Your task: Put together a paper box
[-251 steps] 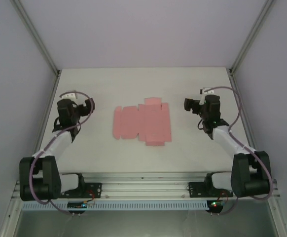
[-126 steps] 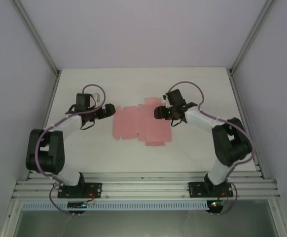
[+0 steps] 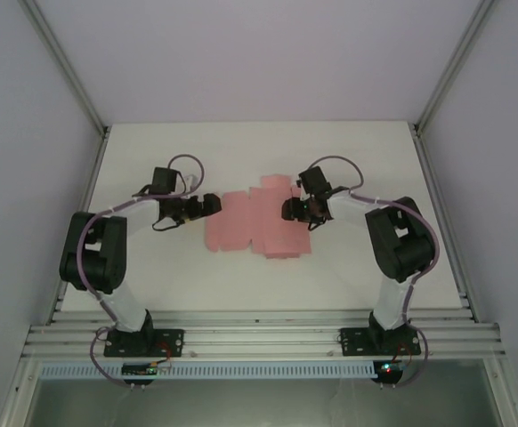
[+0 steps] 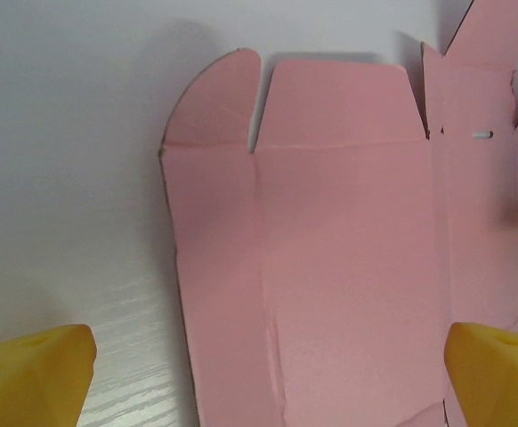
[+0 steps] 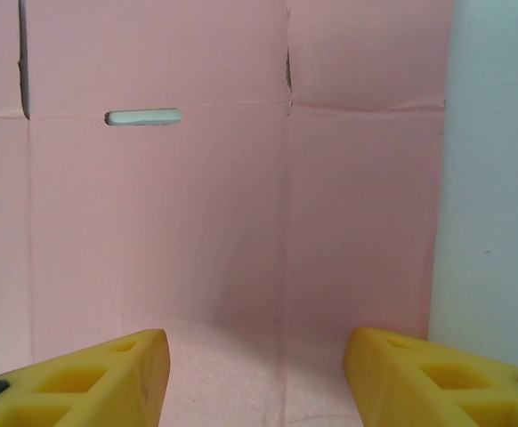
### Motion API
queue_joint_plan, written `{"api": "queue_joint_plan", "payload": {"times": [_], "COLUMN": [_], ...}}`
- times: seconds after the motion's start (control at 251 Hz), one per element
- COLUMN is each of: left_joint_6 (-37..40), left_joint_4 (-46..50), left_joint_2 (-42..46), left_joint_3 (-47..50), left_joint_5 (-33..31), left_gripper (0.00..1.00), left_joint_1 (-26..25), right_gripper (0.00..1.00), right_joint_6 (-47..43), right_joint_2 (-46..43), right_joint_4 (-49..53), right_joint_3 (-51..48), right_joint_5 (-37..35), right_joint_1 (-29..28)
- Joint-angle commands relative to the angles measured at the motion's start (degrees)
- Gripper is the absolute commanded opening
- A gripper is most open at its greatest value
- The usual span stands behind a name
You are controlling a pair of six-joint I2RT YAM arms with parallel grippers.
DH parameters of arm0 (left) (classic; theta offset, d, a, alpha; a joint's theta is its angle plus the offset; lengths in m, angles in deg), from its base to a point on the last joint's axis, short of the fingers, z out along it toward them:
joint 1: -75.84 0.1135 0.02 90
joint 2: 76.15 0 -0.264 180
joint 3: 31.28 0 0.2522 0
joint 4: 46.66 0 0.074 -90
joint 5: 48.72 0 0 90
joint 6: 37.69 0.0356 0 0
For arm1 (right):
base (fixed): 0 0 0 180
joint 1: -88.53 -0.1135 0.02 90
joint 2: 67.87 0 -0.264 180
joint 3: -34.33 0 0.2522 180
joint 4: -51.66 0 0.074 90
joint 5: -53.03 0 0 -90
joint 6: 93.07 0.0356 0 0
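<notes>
Top external — paper box [image 3: 257, 222] flat, creased, unfolded.

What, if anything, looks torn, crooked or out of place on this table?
Nothing stands out. The paper box lies flat and unfolded on the table, with no tears visible. The small slot is a neat cut, not damage. The open left gripper and the closing right gripper are at opposite sides of it.

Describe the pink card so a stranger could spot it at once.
On the white table, below the left gripper and the right gripper, lies the paper box, flat and unfolded. It is the only pink thing: a creased cut-out with flaps and a slot.
</notes>
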Motion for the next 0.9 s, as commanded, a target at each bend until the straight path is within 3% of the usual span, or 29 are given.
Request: {"api": "queue_joint_plan", "payload": {"times": [0.0,0.251,0.543,0.798,0.894], "left_joint_6": [0.65,-0.08,-1.95,-1.62,-1.27], "left_joint_4": [1.19,-0.18,-7.67,-10.06,-9.41], "left_joint_2": [-1.44,-3.49,-3.65,-4.54,-5.24], "left_joint_3": [-1.95,-2.03,0.24,0.28,-0.39], "left_joint_5": [3.89,7.31,15.2,15.31,15.1], "left_gripper": [1.0,1.0,0.85,0.64,0.48], "left_joint_1": [-0.46,-0.81,-1.08,-1.08,-1.1], "right_gripper": [0.58,0.57,0.57,0.57,0.56], "right_joint_6": [2.61,3.17,2.7,2.29,2.38], "right_joint_2": [3.83,4.04,3.33,0.89,0.19], "right_joint_4": [2.46,0.2,-1.27,-6.26,-7.11], "right_joint_3": [-5.91,-8.51,-9.08,-12.02,-12.56], "right_joint_5": [1.23,2.15,2.85,5.53,6.27], "right_joint_1": [0.69,0.92,0.8,1.26,1.31]}}
